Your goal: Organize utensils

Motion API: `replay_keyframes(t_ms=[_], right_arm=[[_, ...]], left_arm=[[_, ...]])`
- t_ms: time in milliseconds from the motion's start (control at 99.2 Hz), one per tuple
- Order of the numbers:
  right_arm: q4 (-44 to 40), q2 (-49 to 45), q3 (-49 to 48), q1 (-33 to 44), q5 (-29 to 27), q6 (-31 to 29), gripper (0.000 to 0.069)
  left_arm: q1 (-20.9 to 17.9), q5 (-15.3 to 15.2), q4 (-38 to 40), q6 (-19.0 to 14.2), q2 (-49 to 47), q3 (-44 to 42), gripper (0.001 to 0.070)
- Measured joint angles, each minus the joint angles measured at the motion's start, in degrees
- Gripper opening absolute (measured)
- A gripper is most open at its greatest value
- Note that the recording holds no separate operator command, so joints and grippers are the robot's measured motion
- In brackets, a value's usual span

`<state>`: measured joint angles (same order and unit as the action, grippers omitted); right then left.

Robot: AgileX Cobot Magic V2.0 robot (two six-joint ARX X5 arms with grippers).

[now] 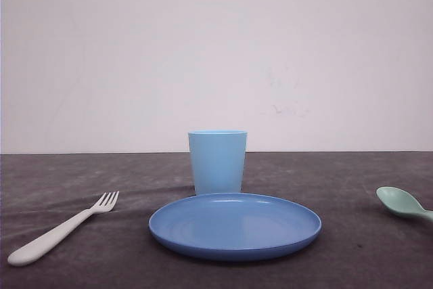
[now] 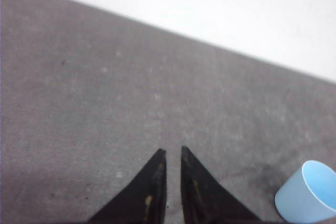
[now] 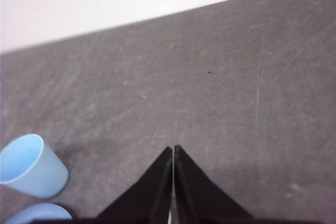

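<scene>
A white fork (image 1: 61, 229) lies on the dark table at the front left, tines pointing toward the cup. At the right edge a mint-green spoon (image 1: 404, 203) rests bowl-up, its handle cut off by the frame. My left gripper (image 2: 172, 150) hovers over bare table with its fingers fully shut and nothing between them. Over bare table too, my right gripper (image 3: 173, 148) is shut and holds nothing.
A light blue cup (image 1: 216, 162) stands upright at the centre, behind a blue round plate (image 1: 235, 248). The cup (image 2: 310, 192) is to one side of the left fingers. The cup (image 3: 31, 166) and the plate's rim (image 3: 39, 213) are beside the right fingers. A white wall backs the table.
</scene>
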<state>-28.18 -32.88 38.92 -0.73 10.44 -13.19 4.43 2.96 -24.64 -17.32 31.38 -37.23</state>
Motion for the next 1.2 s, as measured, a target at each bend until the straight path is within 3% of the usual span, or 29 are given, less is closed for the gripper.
replay_keyframes(t_ms=[111,262,323,413,514,706,968,1200], right_arm=[[-4.9,-4.87,5.6,0.0,0.02,4.02,0.0004],[-7.23,-7.04,7.06,-0.44,0.0,6.56,0.0024],[-7.69,-7.21,7.06,-0.85,0.04,6.99,0.0124],[-8.22,-7.39,7.06,-1.33,0.04,7.02,0.0328],[-8.7,-7.56,7.06,-1.92,0.04,7.04,0.0407],[-9.09,-7.63,7.06,-2.71,0.07,7.02,0.0428],[-9.46,-9.35,7.06,-3.89,0.07,7.02,0.0428],[-10.47,-11.56,7.06,-3.89,0.07,7.02,0.0428]], left_arm=[[0.76,0.09,-4.02,2.23,7.21,-6.19,0.0025],[2.34,0.39,-6.86,4.61,11.21,-7.52,0.003],[2.91,0.42,-7.34,4.92,11.54,-7.52,0.008],[3.76,0.42,-7.41,5.4,11.87,-7.52,0.0229],[4.92,0.44,-8.33,5.73,12.87,-7.52,0.0324],[8.5,0.68,-10.38,4.0,15.87,-7.52,0.0351],[17.11,0.83,-11.17,0.87,25.86,-7.52,0.0351],[23.93,-2.51,-8.55,-2.19,36.79,-7.52,0.0351]])
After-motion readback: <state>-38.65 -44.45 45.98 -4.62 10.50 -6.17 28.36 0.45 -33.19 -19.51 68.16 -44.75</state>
